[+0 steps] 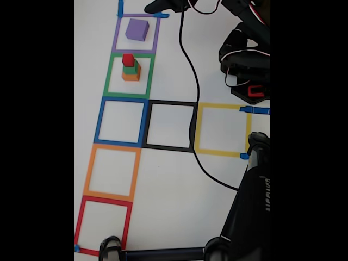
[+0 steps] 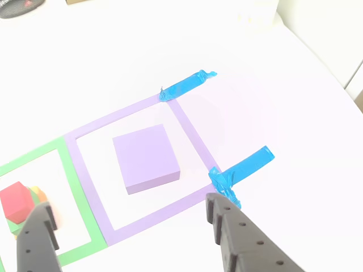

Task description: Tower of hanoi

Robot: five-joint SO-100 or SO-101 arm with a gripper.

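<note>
**A:** Where do the pieces stand?

**B:** In the fixed view the purple cube [image 1: 137, 29] sits alone inside the purple tape square [image 1: 116, 33] at the far end of the column. In the next square nearer, the green tape square [image 1: 109, 76], the other three are stacked: orange cube [image 1: 131, 75] at the bottom, green cube [image 1: 130, 68] on it, red cube [image 1: 128, 59] on top.

**A:** And the gripper?

**B:** In the other view the gripper [image 2: 133, 224] hangs over the near edge of the purple square, jaws spread wide and holding nothing. One finger sits low at the left over the green outline, the other at the right, near the blue tape strip [image 2: 243, 169]. The purple cube lies just beyond them, untouched.

**A:** What could go wrong?

**B:** The stack is the weak point. The left finger is close to the red cube, so a sideways swing while lowering could clip it and topple the three. If the red cube is the target, the wide jaws might also catch the green one beneath and lift or drag both.

**A:** Anything else?

**B:** The black cable [image 1: 190, 92] runs across the black tape square [image 1: 171, 126] in the fixed view. A cube carried low or set down there could snag or land tilted. The purple cube also sits slightly turned in its square, so a grip on it could close on its corners and twist it.
</note>
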